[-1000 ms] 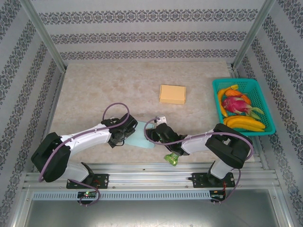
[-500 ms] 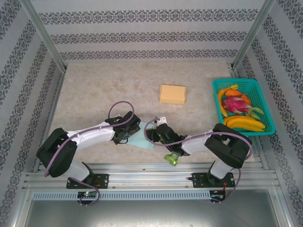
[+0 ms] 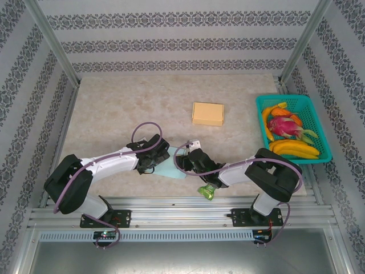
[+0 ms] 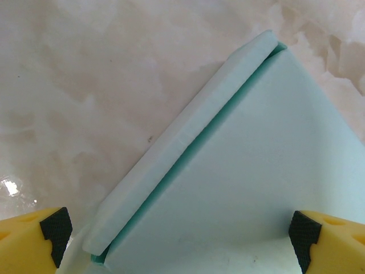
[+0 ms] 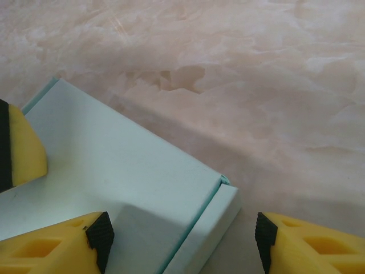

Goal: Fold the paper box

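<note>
Fruit (image 3: 282, 127) fills the teal mesh basket (image 3: 291, 97) right of our mint paper box (image 4: 256, 171); left gripper (image 4: 179, 231), right gripper (image 5: 182, 228) both splayed.

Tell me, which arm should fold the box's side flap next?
Probably right: the right gripper, open, straddles the paper box at its side flap. The left gripper, also open, spans much more.

Marble tbl (image 3: 125, 108), patterned wallpaper (image 3: 171, 43)
</note>
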{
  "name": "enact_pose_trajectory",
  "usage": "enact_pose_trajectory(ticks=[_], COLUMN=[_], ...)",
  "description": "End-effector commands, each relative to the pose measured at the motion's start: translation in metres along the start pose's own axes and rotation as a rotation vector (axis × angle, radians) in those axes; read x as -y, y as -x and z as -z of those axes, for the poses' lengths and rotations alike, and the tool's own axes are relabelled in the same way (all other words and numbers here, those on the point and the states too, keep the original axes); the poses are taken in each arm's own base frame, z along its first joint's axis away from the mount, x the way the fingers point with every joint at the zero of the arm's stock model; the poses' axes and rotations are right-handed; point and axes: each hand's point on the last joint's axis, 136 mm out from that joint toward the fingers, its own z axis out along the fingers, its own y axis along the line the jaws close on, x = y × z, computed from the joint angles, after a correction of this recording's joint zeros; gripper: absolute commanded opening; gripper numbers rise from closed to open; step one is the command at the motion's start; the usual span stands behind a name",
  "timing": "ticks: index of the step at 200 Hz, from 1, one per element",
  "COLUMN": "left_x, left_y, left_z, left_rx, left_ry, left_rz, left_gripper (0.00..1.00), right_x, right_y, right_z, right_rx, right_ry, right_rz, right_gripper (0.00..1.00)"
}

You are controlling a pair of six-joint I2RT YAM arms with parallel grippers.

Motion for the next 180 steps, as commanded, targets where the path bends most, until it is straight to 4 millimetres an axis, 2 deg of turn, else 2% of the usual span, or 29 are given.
enact_pose_trajectory(ticks=[1, 76, 113, 180], left_x=[0.013, -0.008, -0.013, -0.016], left_y=[-0.010, -0.013, -0.011, -0.012], left_z=[-0.004, -0.016, -0.015, -0.016], left_rx=[-0.038, -0.016, -0.003, -0.006], left_ry=[-0.056, -0.015, 0.001, 0.006], left_rz=[0.005, 0.017, 0.010, 0.013], left_gripper=[1.00, 0.97, 0.97, 0.97], right_x=[0.021, 0.017, 0.014, 0.003], right_y=[-0.049, -0.045, -0.042, -0.024], right_z=[-0.001, 0.002, 0.006, 0.028], right_rx=[-0.169, -0.160, -0.153, -0.102], right_ry=[-0.050, -0.030, -0.014, 0.013], right_rz=[0.061, 0.056, 0.048, 0.047], right_gripper=[0.69, 0.69, 0.69, 0.69])
